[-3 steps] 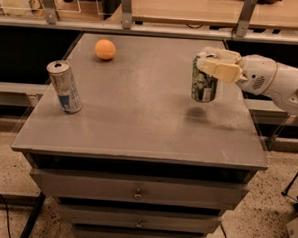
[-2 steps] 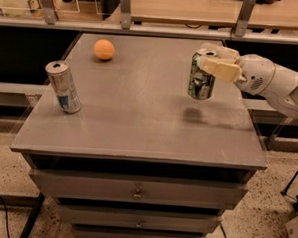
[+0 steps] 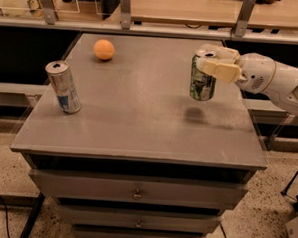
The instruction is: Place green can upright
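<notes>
— Well, what can't you make out?
— My arm (image 3: 276, 82) runs off the right edge. My near finger (image 3: 220, 70) covers the upper band of the green can (image 3: 202, 86), and the far finger shows above and behind its rim.
— Anything different from a second ago?
— Hardly. My hand (image 3: 208, 60) still grips the can near its top, in much the same spot over the right side of the tabletop (image 3: 139, 115). Its shadow (image 3: 194, 114) lies below, apart from the base.
— How does the can look?
— Nearly upright, silver top uppermost, with green and silver sides, dark markings and white patches. A slim silver-and-blue can (image 3: 64, 87) stands well apart on the left, and an orange (image 3: 104, 49) sits near the back.
</notes>
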Robot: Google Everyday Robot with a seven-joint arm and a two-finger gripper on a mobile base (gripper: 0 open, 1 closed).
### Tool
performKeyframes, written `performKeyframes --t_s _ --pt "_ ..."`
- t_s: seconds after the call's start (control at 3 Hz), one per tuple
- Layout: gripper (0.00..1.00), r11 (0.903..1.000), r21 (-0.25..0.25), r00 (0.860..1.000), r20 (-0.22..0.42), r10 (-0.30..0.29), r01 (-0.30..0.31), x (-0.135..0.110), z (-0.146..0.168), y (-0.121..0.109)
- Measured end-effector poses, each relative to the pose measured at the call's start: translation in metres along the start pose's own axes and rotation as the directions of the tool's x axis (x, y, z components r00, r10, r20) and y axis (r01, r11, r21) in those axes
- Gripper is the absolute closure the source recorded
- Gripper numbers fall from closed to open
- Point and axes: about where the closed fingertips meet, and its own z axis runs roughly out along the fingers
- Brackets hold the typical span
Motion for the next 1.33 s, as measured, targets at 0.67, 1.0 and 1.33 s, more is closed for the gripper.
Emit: performKeyframes --t_s 0.67,1.0,1.33 --pt "0.82 0.9987 -0.044 0.998 0.06 -0.022 0.024 0.002 -0.023 0.0" --pt "0.59 0.997 -0.077 0.998 0.064 -0.007 0.012 0.011 -0.034 0.001" --pt "0.35 0.9954 -0.095 0.999 0.038 -0.006 0.01 0.02 -0.042 0.001"
